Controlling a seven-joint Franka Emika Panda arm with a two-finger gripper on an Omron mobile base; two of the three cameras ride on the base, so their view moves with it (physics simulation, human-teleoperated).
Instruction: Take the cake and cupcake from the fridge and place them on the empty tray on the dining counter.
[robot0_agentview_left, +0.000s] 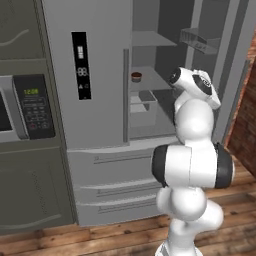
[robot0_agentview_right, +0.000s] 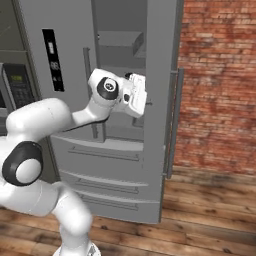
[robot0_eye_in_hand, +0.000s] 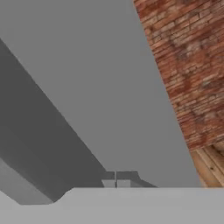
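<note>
Wooden plank floor underfoot; red brick wall to the right of the appliance bank.

Fridge: grey steel, French-door type, left door shut with black display panel and vertical bar handle; right door swung open, edge-on in the right base view, own bar handle facing the brick. Three drawers stacked below the doors, all shut.

Interior, seen in the left base view: upper shelf, middle shelf, clear bin lower down, door rack on the open door's inner side.

Cupcake: small, round, brown, upright on the middle shelf, near its front left edge. Cake not discernible in any frame.

Microwave left of the fridge, set in dark cabinetry, keypad and green clock lit.

Arm raised in front of the open compartment, wrist level with the middle shelf, blocking part of the interior to the right of the cupcake. Gripper aimed at the flat grey inner face of the open door; tips close together, almost touching, nothing clamped between them. Well apart from the cupcake.
</note>
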